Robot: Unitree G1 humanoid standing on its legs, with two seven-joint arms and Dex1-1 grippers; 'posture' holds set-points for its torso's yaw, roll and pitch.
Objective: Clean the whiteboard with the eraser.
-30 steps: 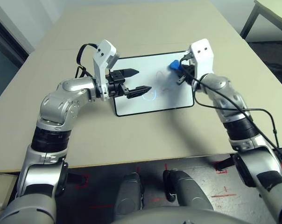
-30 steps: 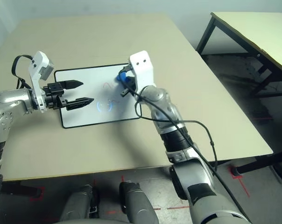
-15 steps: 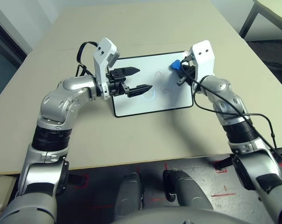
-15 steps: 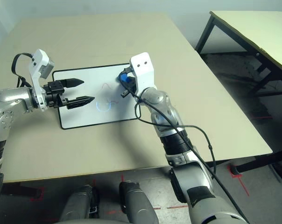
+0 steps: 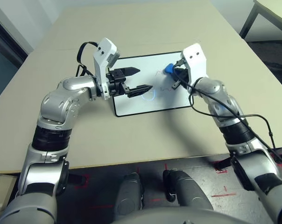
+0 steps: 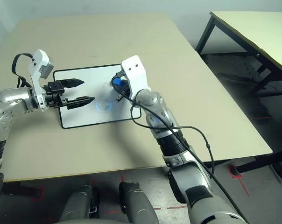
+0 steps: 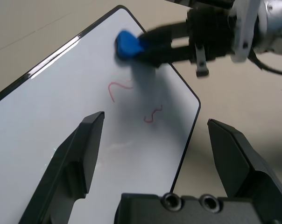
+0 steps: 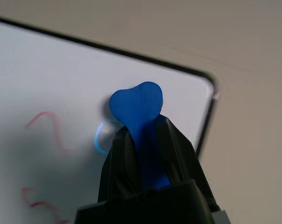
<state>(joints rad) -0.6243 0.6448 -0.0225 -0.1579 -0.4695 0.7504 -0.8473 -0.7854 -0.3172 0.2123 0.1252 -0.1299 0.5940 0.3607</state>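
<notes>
Nearest you on the beige worktop (image 5: 131, 135), your left pincer (image 5: 136, 80) hovers over the near-left part of the flat white rectangular whiteboard with its thin black frame (image 5: 131, 105), its two black fingers spread wide with nothing between them. The board lies flat at the middle of the worktop, and you can see a light-blue ring (image 5: 150, 93) of reflected light just beyond the left fingertips and red squiggles (image 7: 152, 114) further across. Beyond those, your right pincer (image 8: 143, 140) is clamped tight on the small bright-blue eraser block with a pinched waist (image 8: 137, 105), which sits over the board's far-right area, its rounded end poking out past the fingertips.
</notes>
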